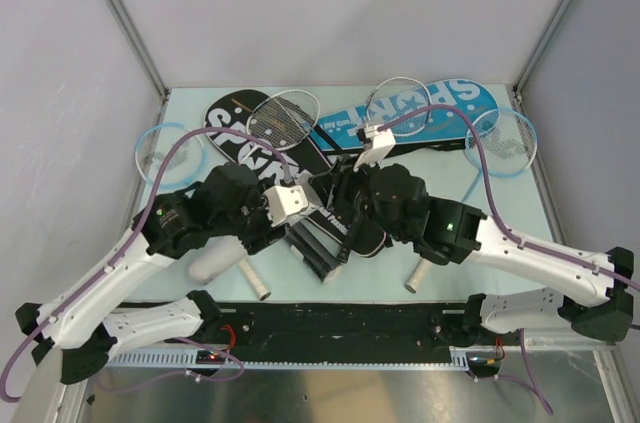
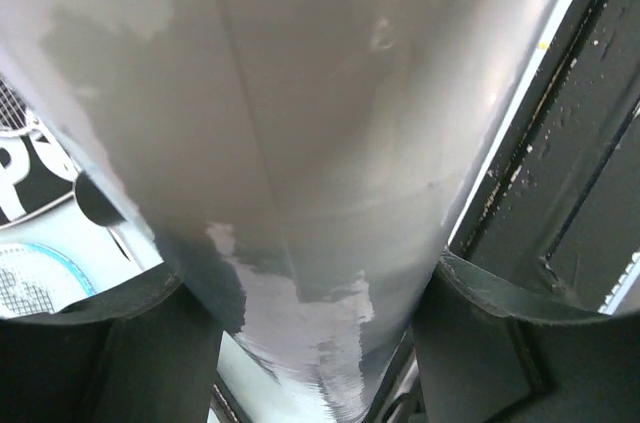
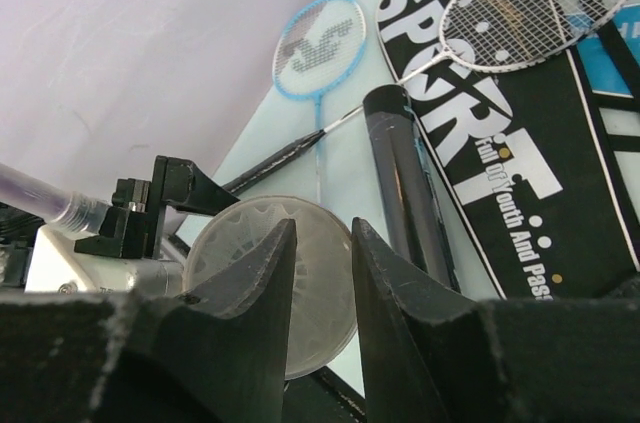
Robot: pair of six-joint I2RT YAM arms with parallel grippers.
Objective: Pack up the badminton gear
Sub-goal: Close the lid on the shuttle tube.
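Black "SPORT" cover [image 1: 240, 128] and blue "SPORT" cover [image 1: 455, 103] lie flat at the far side. The head of the left silver racket [image 1: 282, 118] overlaps the black cover, that of the right silver racket [image 1: 398, 103] the blue cover. Left light-blue racket [image 1: 168, 155] and right light-blue racket [image 1: 503, 141] lie flat at the outer edges. Black tube [image 3: 400, 173] lies beside the black cover. White tube [image 1: 215, 265] sits clamped in the left tool [image 2: 308, 268]

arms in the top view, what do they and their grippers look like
Both the left arm and right arm have white links, black joints with a green light, and a lilac cable looped alongside. Each wrist carries a white camera block. The right gripper has black, wedge-shaped fingers with a rough texture.
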